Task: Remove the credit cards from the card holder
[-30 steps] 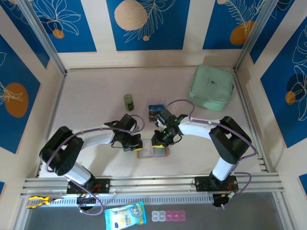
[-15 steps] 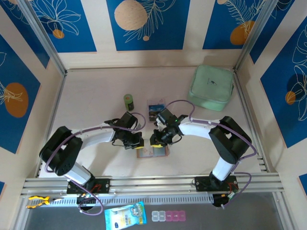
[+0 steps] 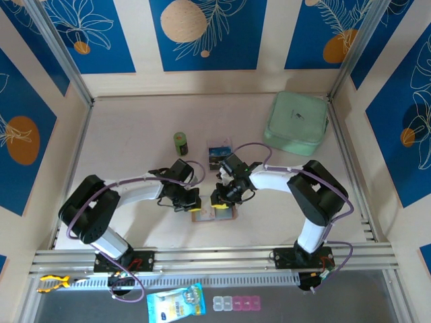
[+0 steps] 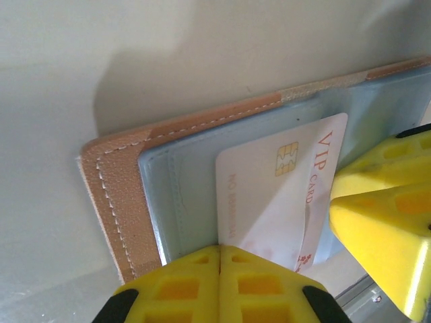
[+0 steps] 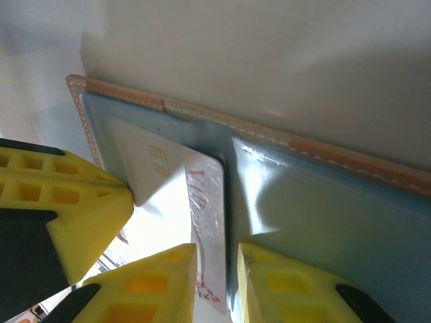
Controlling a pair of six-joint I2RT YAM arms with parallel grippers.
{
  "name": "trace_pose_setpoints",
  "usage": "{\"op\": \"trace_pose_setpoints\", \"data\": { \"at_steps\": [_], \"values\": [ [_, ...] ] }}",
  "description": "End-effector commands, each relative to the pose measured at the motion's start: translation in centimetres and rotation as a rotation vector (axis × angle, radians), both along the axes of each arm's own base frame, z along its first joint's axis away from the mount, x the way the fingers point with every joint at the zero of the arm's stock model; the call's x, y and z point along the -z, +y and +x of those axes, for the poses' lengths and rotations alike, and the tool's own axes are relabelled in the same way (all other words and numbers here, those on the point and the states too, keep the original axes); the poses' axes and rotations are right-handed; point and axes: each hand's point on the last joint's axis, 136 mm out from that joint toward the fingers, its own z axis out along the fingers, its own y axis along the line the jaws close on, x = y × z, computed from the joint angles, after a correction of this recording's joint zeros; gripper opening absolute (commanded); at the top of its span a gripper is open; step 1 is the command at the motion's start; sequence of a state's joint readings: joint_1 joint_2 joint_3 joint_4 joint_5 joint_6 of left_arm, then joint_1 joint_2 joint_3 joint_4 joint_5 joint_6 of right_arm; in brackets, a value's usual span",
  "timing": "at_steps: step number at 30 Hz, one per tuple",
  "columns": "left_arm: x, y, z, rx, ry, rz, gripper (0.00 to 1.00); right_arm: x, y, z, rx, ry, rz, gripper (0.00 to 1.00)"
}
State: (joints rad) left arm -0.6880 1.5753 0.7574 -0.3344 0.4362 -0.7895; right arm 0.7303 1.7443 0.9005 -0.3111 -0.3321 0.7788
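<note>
Right end effector (image 5: 217, 266) is standing tips-down on the open card holder (image 5: 323, 222) with its jaws narrowly apart. One finger is resting on the pale pink card (image 5: 192, 182), the other on the grey lining across the centre fold. Nothing appears to be clamped.

The card is lying directly under and ahead of this end effector, apparently partly under a pocket. Its long axis is running along the fold, straight toward the jaw gap.

Left end effector (image 4: 220, 259) is fully closed and empty, bearing down at the card's other near corner. Both are touching or almost touching the card, and the right one looks better placed to draw it out lengthwise.

The holder is lying flat, leather side down, on the pale tabletop (image 3: 135, 128). Beyond both end effectors a small blue-and-black box is standing near, with bare tabletop around it. The mint-green case (image 3: 296, 122) is sitting well apart.
</note>
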Motion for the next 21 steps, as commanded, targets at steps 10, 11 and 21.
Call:
{"op": "trace_pose_setpoints", "data": {
  "at_steps": [10, 11, 21],
  "values": [
    [1.5, 1.3, -1.2, 0.009, 0.037, 0.071, 0.06, -0.4, 0.8, -0.6, 0.01, 0.056, 0.119, 0.18],
    [1.4, 1.3, -1.2, 0.006, 0.036, 0.068, 0.06, -0.6, 0.9, -0.6, 0.012, 0.06, 0.139, 0.18],
    [1.3, 1.4, -1.2, 0.002, 0.032, 0.067, 0.06, -0.4, 0.1, -0.5, 0.04, 0.046, 0.127, 0.1]
  ]
}}
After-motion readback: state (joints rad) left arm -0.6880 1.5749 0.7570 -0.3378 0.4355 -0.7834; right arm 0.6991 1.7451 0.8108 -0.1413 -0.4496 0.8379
